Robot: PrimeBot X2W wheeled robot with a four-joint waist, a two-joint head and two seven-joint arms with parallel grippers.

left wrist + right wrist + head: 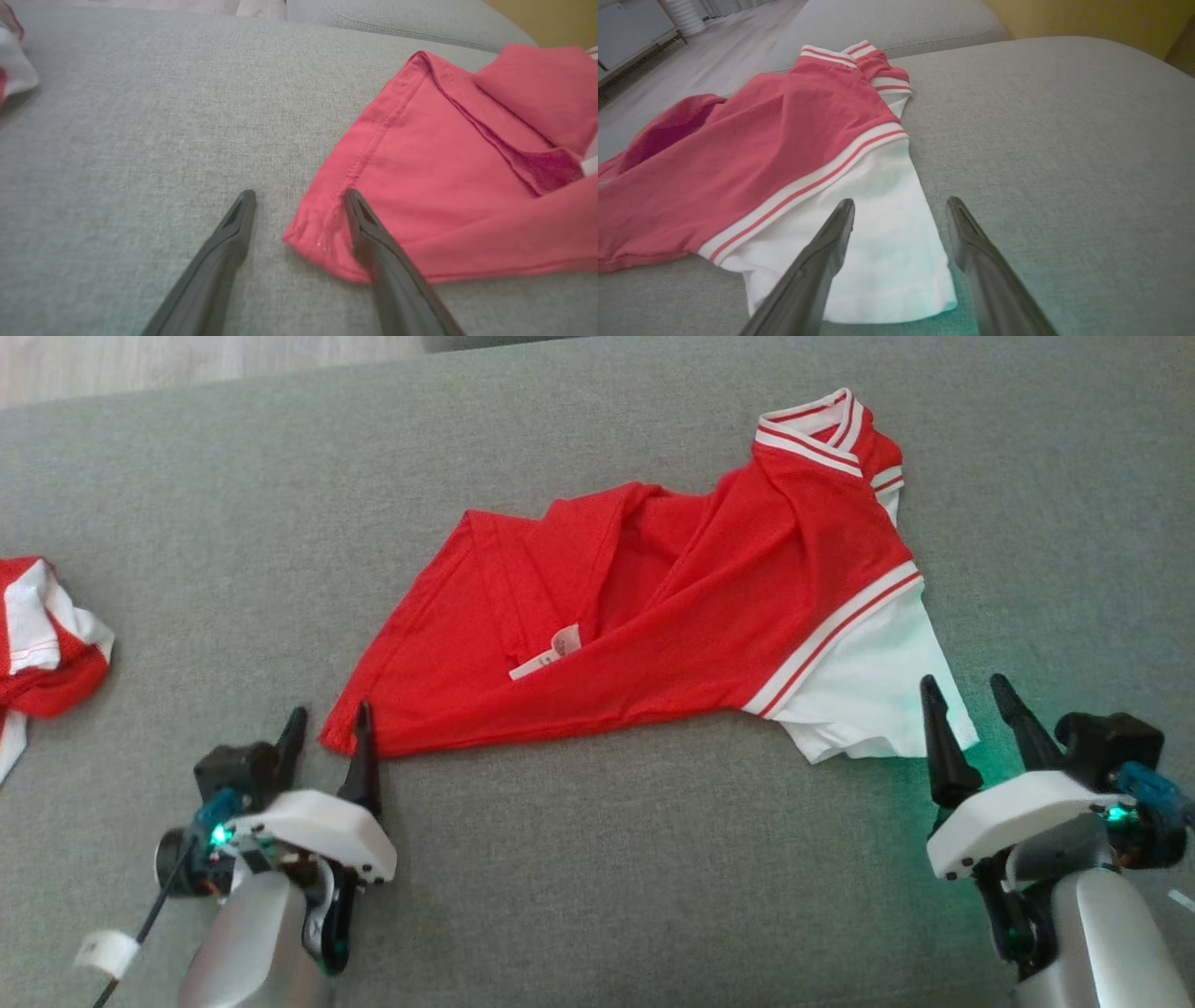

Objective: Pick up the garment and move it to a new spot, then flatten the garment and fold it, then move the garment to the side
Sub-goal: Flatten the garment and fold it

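A rumpled red-and-white knit shirt (672, 616) is laid on grey woven upholstery (653, 877), with left fingers (361, 756) and right fingers (942, 747) spread apart.

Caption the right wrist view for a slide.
Open right gripper poised at the white sleeve of a red shirt on a grey sofa.

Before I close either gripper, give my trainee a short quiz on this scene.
1. True or false: the left gripper and right gripper are both shut on the garment.
2. Which gripper is at the white sleeve? A left, B right.
3. What does the garment lie on?
Key: 1 false, both open; 2 B; 3 a grey sofa cushion.
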